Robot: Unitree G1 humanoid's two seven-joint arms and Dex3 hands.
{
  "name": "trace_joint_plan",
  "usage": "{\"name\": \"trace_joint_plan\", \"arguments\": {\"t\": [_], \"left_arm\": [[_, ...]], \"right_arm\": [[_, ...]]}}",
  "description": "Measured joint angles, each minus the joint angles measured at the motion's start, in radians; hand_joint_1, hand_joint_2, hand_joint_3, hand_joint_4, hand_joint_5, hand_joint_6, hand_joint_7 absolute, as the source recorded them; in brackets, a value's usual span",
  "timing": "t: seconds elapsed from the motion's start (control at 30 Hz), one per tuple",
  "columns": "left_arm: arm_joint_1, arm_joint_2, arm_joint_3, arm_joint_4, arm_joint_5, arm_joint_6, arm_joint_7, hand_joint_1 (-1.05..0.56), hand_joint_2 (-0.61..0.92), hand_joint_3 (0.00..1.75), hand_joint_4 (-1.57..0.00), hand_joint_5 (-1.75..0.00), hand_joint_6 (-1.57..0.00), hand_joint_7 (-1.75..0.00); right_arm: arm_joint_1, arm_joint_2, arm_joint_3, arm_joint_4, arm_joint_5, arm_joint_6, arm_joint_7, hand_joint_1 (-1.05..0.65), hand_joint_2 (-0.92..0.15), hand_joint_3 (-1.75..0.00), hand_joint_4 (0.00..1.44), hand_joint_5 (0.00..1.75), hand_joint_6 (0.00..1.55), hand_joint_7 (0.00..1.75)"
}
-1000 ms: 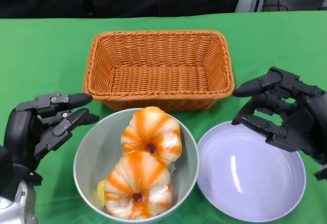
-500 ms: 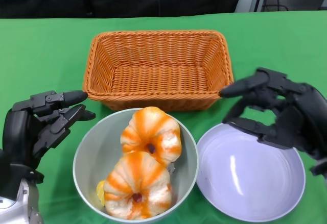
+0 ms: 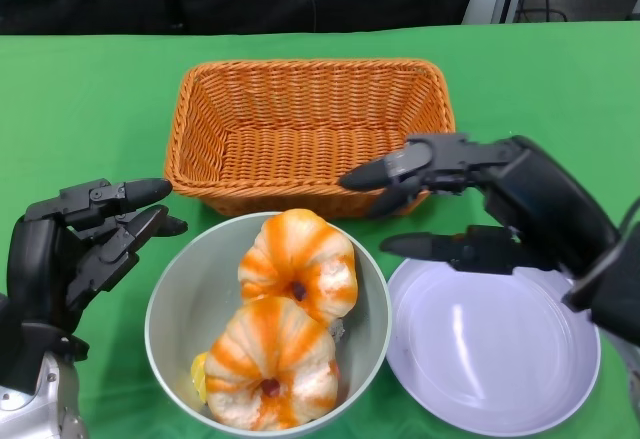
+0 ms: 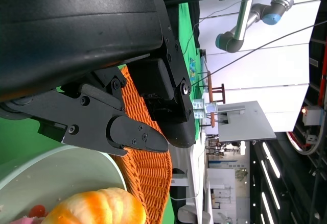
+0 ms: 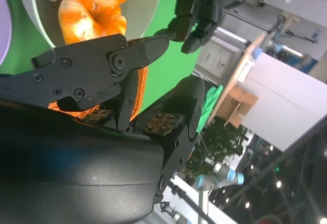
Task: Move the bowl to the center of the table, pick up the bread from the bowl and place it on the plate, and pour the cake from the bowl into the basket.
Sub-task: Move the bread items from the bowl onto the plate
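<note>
Right hand (image 3: 470, 209) is raised over the gap between the bowl (image 3: 170, 304) and the plate (image 3: 520, 379), its fingers (image 3: 385, 172) spread and holding nothing; one fingertip lies in front of the basket (image 3: 310, 129) wall, another reaches over the plate's far-left rim. Contact with either cannot be told from the head view. In the right wrist view the same hand (image 5: 148, 76) shows its fingers parted, nothing between them.

Left hand (image 3: 85, 239) sits just left of the bowl, fingers apart and pointing toward the rim, empty; it appears clear of the bowl (a narrow strip of green cloth (image 3: 80, 109) shows between them). The left wrist view confirms open fingers (image 4: 138, 134) with the basket (image 4: 148, 173) beyond.

The bowl, pale grey-green, stands at the near centre of the table, directly in front of the basket and touching or just beside the plate. It holds two orange-and-white striped buns (image 3: 295, 264), one behind the other, and a small yellow piece (image 3: 198, 374) at the near-left, mostly hidden.

The plate, pale lavender, sits right of the bowl with nothing on it. The basket, woven orange, holds nothing.
</note>
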Motion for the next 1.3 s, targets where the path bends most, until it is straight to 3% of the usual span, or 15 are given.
{"name": "trace_joint_plan", "arguments": {"t": [0.4,0.83,0.97,1.07,1.2,1.3], "left_arm": [[0.0,0.001,0.0,0.013,0.011,-0.008,0.0,-0.3,0.92,0.06,-0.94,-0.81,-1.23,-0.09],[0.006,-0.001,0.002,-0.052,-0.014,0.073,-0.024,-0.3,0.91,0.02,-0.99,-0.77,-1.26,-0.08],[0.01,-0.009,0.002,-0.058,0.002,0.073,0.012,-0.37,0.91,0.01,-1.0,-0.82,-1.28,-0.09],[0.039,-0.013,-0.01,-0.116,0.034,0.115,0.082,-0.34,0.9,0.0,-0.97,-0.82,-1.26,-0.07],[0.082,-0.013,-0.032,-0.204,0.052,0.192,0.1,-0.49,0.85,0.0,-0.92,-0.91,-1.27,-0.08],[0.097,-0.007,-0.045,-0.245,0.057,0.232,0.101,-0.49,0.85,0.0,-0.92,-0.97,-1.26,-0.07]], "right_arm": [[-0.067,0.005,0.134,-0.096,-0.272,0.113,-0.065,-0.57,-0.87,0.0,0.74,0.36,0.79,0.03],[-0.075,0.057,0.26,-0.168,-0.475,0.244,-0.103,-0.64,-0.86,0.0,0.81,0.34,0.77,0.0],[-0.077,0.055,0.296,-0.167,-0.55,0.24,-0.122,-0.64,-0.85,0.0,0.79,0.31,0.74,0.0],[-0.081,0.035,0.327,-0.157,-0.622,0.185,-0.152,-0.64,-0.86,-0.01,0.78,0.27,0.72,0.0],[-0.083,0.005,0.361,-0.134,-0.72,0.115,-0.197,-0.67,-0.86,0.0,0.79,0.2,0.73,0.01],[-0.083,-0.008,0.366,-0.12,-0.773,0.074,-0.224,-0.68,-0.85,0.0,0.79,0.16,0.73,0.0]]}}
